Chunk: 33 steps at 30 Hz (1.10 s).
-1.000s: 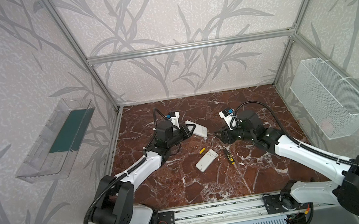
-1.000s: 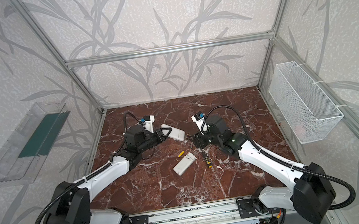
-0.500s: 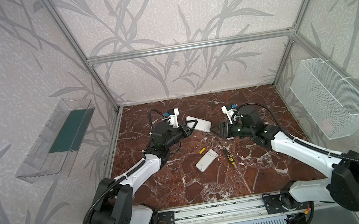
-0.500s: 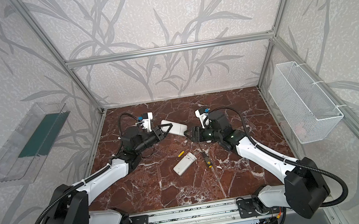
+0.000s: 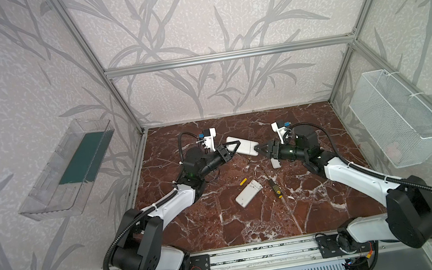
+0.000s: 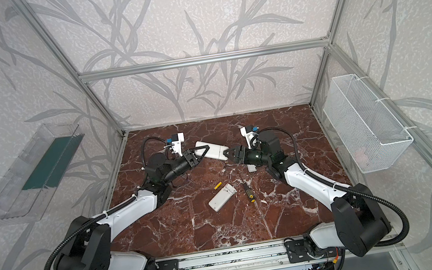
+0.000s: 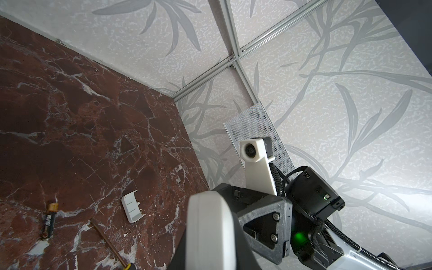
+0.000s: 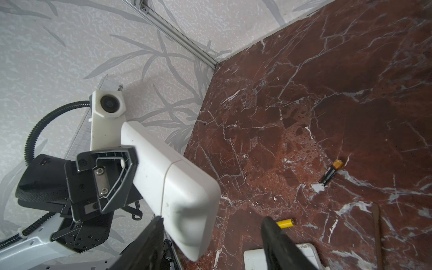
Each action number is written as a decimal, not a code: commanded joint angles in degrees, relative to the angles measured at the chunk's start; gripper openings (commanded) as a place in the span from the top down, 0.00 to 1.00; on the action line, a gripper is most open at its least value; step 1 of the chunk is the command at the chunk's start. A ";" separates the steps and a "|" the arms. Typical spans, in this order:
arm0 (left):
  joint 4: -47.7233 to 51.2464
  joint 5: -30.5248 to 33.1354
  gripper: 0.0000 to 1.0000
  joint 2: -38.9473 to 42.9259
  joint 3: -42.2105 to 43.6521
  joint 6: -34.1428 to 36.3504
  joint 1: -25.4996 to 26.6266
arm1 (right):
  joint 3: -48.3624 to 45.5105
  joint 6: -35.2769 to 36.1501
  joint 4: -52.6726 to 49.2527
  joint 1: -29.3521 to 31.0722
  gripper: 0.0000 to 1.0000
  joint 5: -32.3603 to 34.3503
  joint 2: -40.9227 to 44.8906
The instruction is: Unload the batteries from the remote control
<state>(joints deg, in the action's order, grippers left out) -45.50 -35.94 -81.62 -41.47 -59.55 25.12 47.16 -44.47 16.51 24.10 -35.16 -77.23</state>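
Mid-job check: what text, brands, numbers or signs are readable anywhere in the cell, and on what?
Nothing is legible enough to quote.
White lettering on the black-and-gold battery: too blurred to read.
Faint marks on the table remote: too small to read.
The yellow battery and the held remote: no print visible.

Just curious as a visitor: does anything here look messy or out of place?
Yes, loose parts lie scattered: a yellow battery beside the flat-lying remote, a black battery farther back, and a white cover lying alone. The other remote hangs in the left claw.
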 commanded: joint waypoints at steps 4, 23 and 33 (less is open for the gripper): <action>-2.84 -0.55 1.00 0.29 0.53 -1.27 0.09 | 2.18 0.18 2.99 0.20 0.36 -2.67 -1.48; -3.50 -1.31 1.00 0.27 0.96 -1.18 0.45 | 4.08 0.61 5.14 2.04 0.60 -2.30 -5.09; -1.96 -0.32 1.00 1.42 0.78 0.04 0.36 | 2.51 4.88 -1.36 1.98 0.73 0.46 -1.27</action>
<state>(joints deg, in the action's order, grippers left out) -45.95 -36.16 -81.67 -40.69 -60.01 25.12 49.76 -43.07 17.17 25.61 -36.05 -80.18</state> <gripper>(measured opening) 0.182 0.326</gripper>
